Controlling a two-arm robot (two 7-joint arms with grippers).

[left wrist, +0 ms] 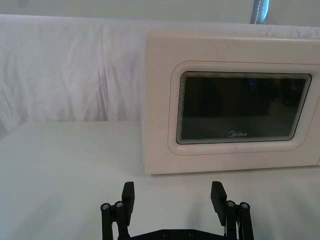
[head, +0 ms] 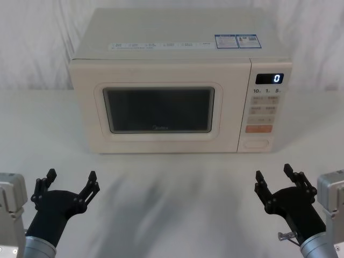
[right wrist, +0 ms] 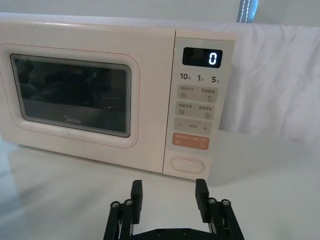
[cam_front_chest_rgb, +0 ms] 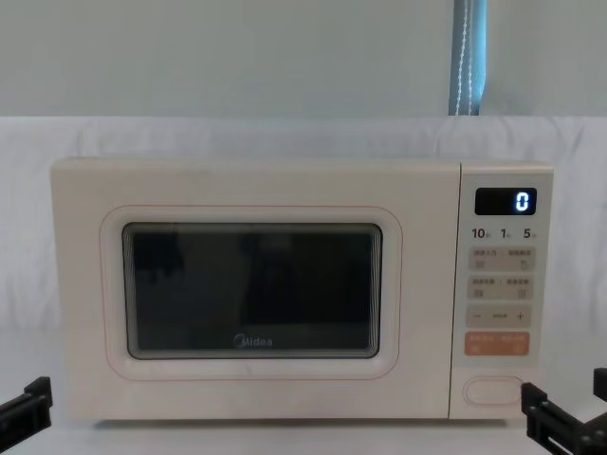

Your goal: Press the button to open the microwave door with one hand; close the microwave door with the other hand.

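A cream microwave stands at the back middle of the white table. Its door [head: 158, 110] [left wrist: 240, 107] [right wrist: 75, 95] [cam_front_chest_rgb: 251, 289] has a dark glass window and sits shut, flush with the front. The wide oval button [head: 256, 143] [right wrist: 185, 164] [cam_front_chest_rgb: 491, 390] is at the bottom of the control panel, under the orange key. My left gripper [head: 71, 181] [left wrist: 172, 197] hovers open near the table's front left, well short of the door. My right gripper [head: 274, 175] [right wrist: 166, 192] hovers open at the front right, in line with the panel and apart from the button.
The display [head: 270, 78] reads 0. White cloth covers the table [head: 177, 188] and the wall behind. Bare table lies between both grippers and the microwave.
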